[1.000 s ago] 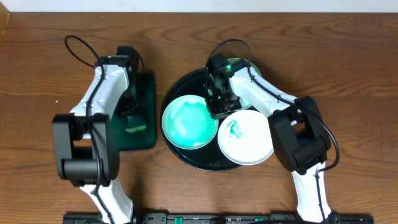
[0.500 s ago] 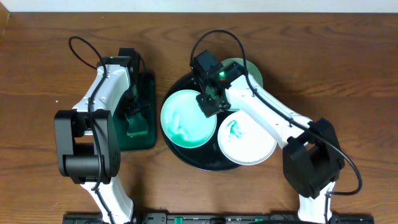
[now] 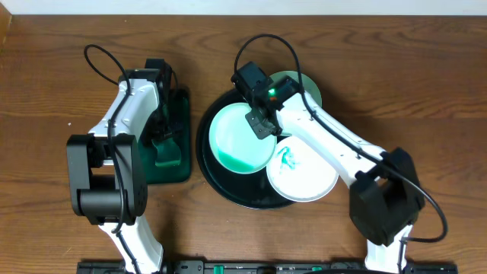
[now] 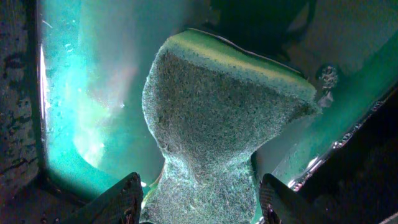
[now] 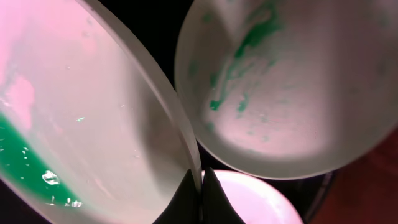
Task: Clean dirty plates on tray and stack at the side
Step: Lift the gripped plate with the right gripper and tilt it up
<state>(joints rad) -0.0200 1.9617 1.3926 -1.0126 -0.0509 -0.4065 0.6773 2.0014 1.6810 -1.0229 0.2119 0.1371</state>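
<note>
At the wooden worktop (image 3: 426, 91), we see the right hand (image 5: 198, 186) clenched on the rim of the left plate (image 3: 240, 141). That plate is held up, tilted, above the round black tray (image 3: 221, 184), with a pool of teal-green liquid gathered at its lower-left edge. Just beside it, at the tray's front right, lies a smeared plate (image 3: 304, 171), flat and streaked with green at the centre. In the right wrist view its rim runs close to the gripped one, though we cannot tell whether they touch. A third plate (image 3: 308, 87) shows at the tray's far right edge, partly hidden behind the right arm. Beside the black tray, the left hand (image 4: 199, 199) hangs over the small dark-green tray (image 3: 181, 106). It is released, its fingers (image 4: 121, 199) standing either side of the narrow end of the sponge (image 4: 217, 112), which lies in that wet tray.
</note>
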